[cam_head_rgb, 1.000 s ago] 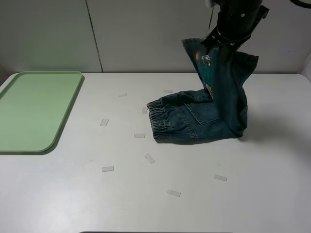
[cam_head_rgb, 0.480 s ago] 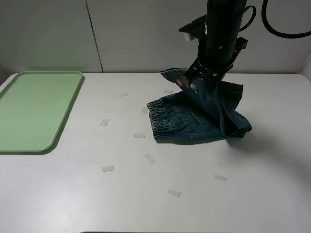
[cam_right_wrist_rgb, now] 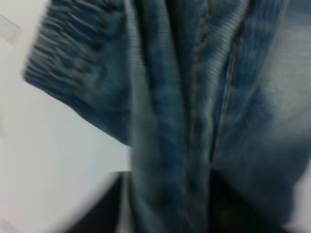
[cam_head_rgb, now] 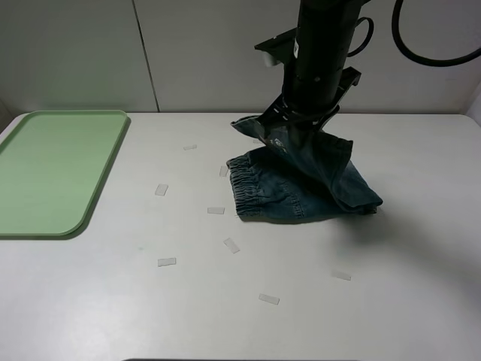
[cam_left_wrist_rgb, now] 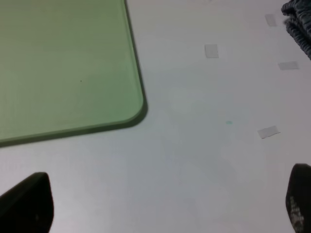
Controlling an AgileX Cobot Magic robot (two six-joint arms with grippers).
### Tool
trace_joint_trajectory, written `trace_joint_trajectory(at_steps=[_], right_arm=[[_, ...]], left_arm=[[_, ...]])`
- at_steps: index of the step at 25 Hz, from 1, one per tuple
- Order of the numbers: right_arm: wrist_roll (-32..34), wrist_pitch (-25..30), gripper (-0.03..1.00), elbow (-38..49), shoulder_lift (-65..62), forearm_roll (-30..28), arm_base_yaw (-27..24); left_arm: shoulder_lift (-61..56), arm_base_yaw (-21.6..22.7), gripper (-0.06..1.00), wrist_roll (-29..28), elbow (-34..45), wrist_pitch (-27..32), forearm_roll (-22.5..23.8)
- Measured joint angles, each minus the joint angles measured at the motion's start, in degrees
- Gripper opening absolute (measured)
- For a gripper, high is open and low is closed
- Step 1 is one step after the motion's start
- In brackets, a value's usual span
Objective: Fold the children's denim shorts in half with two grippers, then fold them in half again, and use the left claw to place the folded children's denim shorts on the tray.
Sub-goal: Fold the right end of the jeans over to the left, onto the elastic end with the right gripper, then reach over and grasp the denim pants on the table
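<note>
Exterior high view: a white desk (cam_head_rgb: 225, 323) seen from above.
Tray (cam_head_rgb: 45, 173): light green, flat on the desk at one end, nothing on it.
Children's denim shorts (cam_head_rgb: 301, 192): on the desk well apart from the tray. The gathered waistband (cam_head_rgb: 248, 192) faces the tray and lies flat. The far part of the cloth is raised in a peak to the right gripper.
Right gripper (cam_head_rgb: 291, 124): pointing down at the top of that peak, farther from the tray than the waistband. Its jaws are hidden by arm and cloth, so I cannot tell here whether they clamp.
Tape strips (cam_head_rgb: 167, 262): small pale pieces scattered on the desk between the tray and the shorts.
Left wrist view: the tray's side of the desk (cam_left_wrist_rgb: 194, 160).
Left gripper (cam_left_wrist_rgb: 163, 208): jaws standing wide apart and empty, over bare desk just beside the tray's rounded corner. One black finger (cam_left_wrist_rgb: 26, 204) shows at each edge.
Tray corner (cam_left_wrist_rgb: 63, 63): flat and bare.
Shorts (cam_left_wrist_rgb: 299, 24): only a sliver of waistband, well apart from the tray.
Right wrist view: blurred and very close.
Shorts (cam_right_wrist_rgb: 184, 97): seamed denim fills the picture, with the waistband (cam_right_wrist_rgb: 68, 53) to one side over white desk (cam_right_wrist_rgb: 48, 145).
Right gripper (cam_right_wrist_rgb: 167, 213): a fold of denim runs between two dark jaws. I cannot tell whether they pinch it or have slackened.
</note>
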Motion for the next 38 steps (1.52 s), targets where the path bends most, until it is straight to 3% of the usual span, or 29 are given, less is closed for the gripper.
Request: trace_joint_trajectory(at_steps=[2, 6, 22, 38], right_arm=[[2.3, -1.1, 0.57, 0.0, 0.0, 0.7, 1.0], [4.3, -2.0, 0.68, 0.0, 0.0, 0.8, 2.5], [2.9, 1.8, 0.69, 0.2, -2.1, -1.6, 2.8], [2.6, 2.1, 0.69, 0.3, -25.3, 3.9, 2.8]], left_arm=[[0.0, 0.0, 0.95, 0.0, 0.0, 0.0, 0.0], [0.0, 0.0, 0.95, 0.0, 0.0, 0.0, 0.0], [0.0, 0.0, 0.95, 0.0, 0.0, 0.0, 0.0], [0.0, 0.0, 0.95, 0.0, 0.0, 0.0, 0.0]])
